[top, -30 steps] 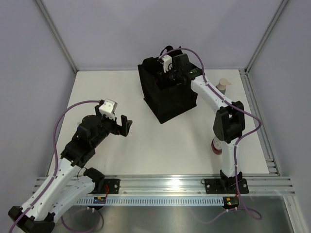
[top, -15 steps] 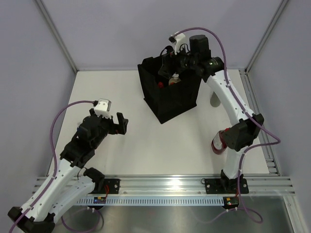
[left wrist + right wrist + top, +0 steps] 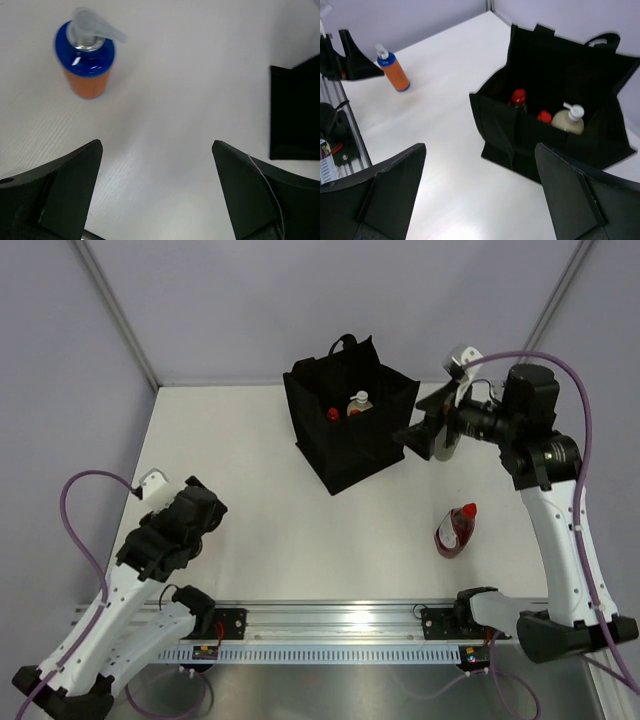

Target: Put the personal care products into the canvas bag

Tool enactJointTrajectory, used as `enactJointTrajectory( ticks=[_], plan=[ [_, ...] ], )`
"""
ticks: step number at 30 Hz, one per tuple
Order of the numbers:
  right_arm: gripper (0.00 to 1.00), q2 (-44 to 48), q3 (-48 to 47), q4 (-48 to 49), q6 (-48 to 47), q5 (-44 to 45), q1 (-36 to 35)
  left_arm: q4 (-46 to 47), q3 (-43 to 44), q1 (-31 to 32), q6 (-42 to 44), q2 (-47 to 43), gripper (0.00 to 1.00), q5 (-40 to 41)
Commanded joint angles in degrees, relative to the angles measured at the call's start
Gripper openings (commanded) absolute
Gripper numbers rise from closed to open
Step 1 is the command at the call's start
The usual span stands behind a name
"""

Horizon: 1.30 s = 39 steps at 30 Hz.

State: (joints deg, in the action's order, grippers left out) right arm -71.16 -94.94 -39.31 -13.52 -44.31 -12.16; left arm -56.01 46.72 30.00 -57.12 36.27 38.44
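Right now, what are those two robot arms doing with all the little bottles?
The robot is packing small bottles into the black canvas bag. Inside it you can see two red-capped bottles and a cream pump bottle. The right gripper hangs open and empty beside the bag. The left gripper, open too, faces an orange pump bottle standing on the table. A dark red bottle near the right arm is not packed yet.

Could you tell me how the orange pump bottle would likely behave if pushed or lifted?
The orange pump bottle stands upright on a narrow base, so a high push would probably tip it. Its round, glossy body could then roll or slip when gripped.
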Motion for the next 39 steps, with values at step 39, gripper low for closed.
enactJointTrajectory(
  ticks=[39],
  plan=[
    [1.0,19.1,35.3,9.8,-1.8,-22.0,17.8,22.8,0.2,-29.9,16.6,33.1,0.66,-2.9]
  ],
)
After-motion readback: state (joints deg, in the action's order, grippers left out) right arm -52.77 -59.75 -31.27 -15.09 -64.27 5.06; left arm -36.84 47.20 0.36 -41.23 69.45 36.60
